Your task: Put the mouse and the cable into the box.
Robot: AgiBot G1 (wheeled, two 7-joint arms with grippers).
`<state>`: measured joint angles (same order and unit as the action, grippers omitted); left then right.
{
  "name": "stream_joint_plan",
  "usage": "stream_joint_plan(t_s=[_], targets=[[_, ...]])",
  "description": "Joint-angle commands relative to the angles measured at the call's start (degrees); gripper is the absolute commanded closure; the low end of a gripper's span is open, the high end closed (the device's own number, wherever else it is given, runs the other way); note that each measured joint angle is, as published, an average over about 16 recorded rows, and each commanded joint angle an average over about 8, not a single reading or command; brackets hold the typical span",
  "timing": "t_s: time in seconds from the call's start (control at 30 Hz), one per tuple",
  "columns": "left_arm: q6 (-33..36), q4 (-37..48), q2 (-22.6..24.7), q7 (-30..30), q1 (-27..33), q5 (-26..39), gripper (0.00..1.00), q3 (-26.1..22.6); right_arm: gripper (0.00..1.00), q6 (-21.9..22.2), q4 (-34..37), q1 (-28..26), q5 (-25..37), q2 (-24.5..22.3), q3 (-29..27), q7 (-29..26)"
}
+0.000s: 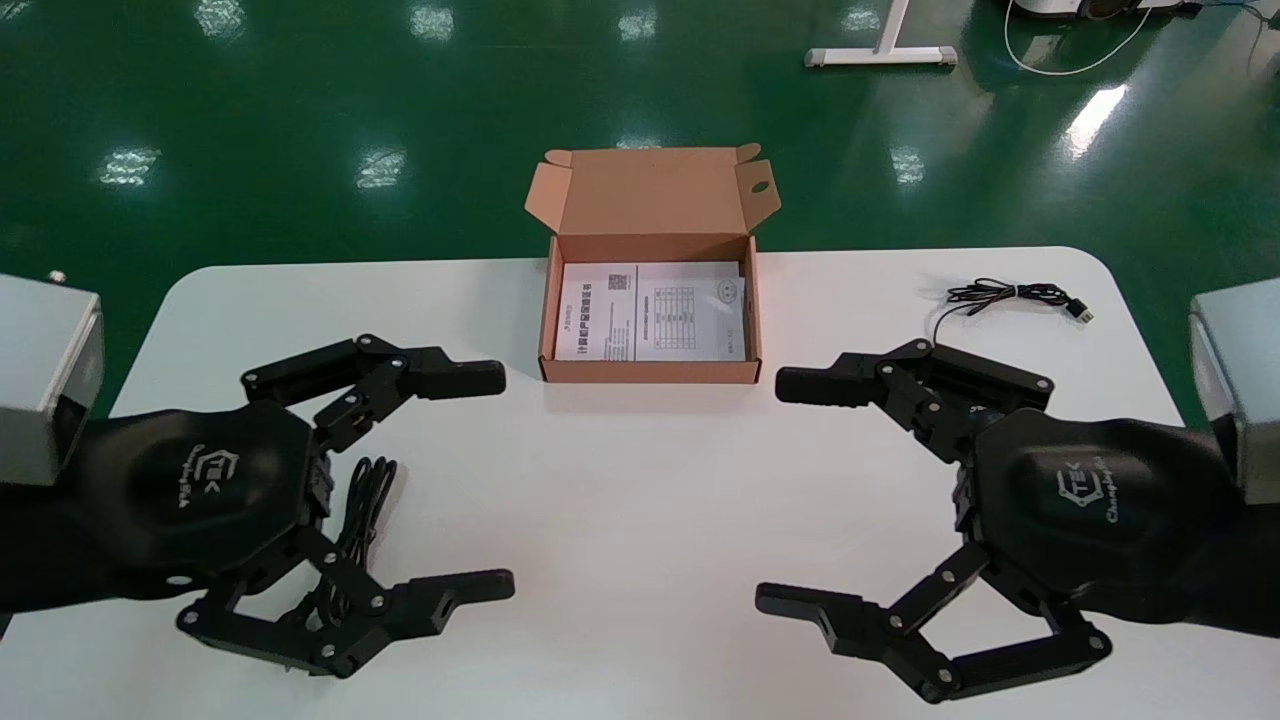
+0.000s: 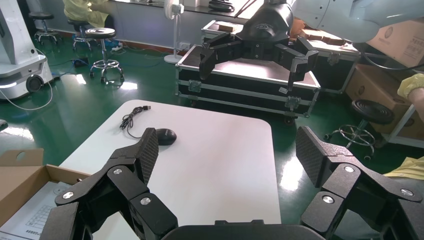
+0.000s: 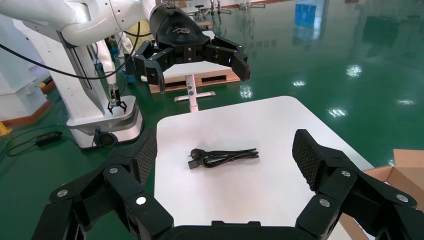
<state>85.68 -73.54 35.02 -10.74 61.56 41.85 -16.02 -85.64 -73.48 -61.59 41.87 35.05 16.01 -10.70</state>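
Cardboard box [image 1: 650, 372] open between them, we hold both grippers spread: left gripper [image 1: 505, 480] directly over the bundled cable [image 1: 368, 492] left of the box, right gripper [image 1: 770, 492] nearer the mouse [image 2: 165, 136] on the box's right

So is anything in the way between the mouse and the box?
Nothing visible. The mouse lies below the open right gripper, with only bare table between it and the open box. The left gripper hovers over the cable.
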Motion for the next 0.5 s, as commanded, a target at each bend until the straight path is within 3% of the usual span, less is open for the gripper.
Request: stream_joint_plan(t_s=[0.03,0.5], targets=[[0.0,0.0,0.0,0.0,0.0,0.0,0.0,0.0,0.0,0.0,0.0,0.0,0.0,0.0,0.0,0.0],[-0.68,0.2,0.25,0.54,-0.35,0.78,0.0,-0.17,0.0,1.12,0.31,0.1,1.38,-0.38,0.08,0.32]])
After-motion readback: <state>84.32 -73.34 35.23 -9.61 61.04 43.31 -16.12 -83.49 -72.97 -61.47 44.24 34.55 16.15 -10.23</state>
